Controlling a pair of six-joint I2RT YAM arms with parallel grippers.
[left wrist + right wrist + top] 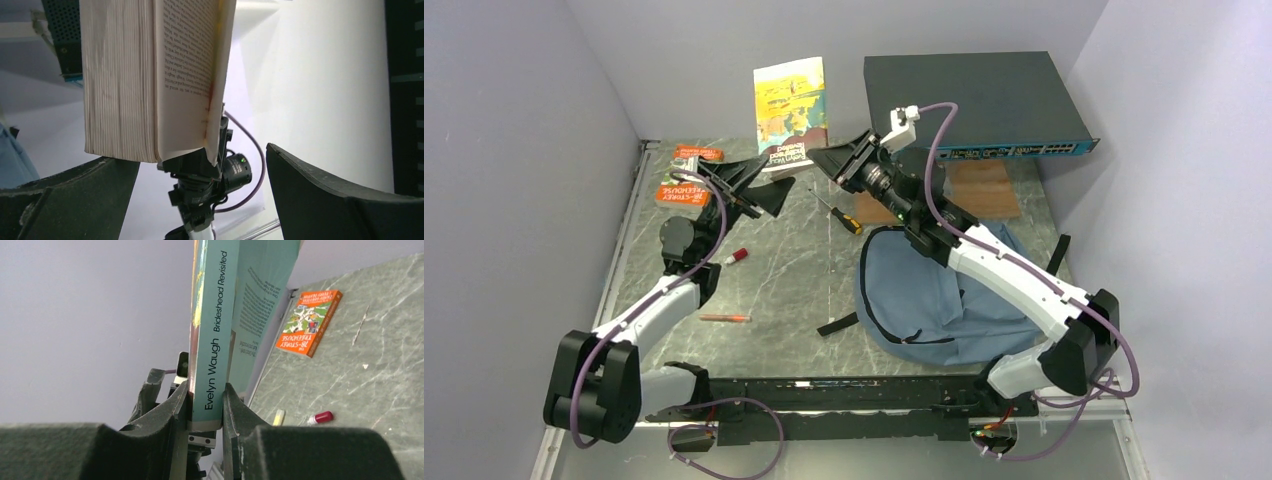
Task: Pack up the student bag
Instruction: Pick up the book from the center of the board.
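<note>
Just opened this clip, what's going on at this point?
The right gripper is shut on the spine of the Brideshead Revisited paperback, holding it upright. The left gripper hangs wide open beside it, gripping nothing. The blue-grey backpack lies on the table, the book not yet in it. An orange paperback also lies on the table.

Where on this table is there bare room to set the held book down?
Bare marble lies mid-table, bordered by the red-capped marker, the screwdriver and the student bag. A smaller patch sits between the orange pen and the black strap. The far-left corner, with the orange book, is crowded, and the bag covers the right.
</note>
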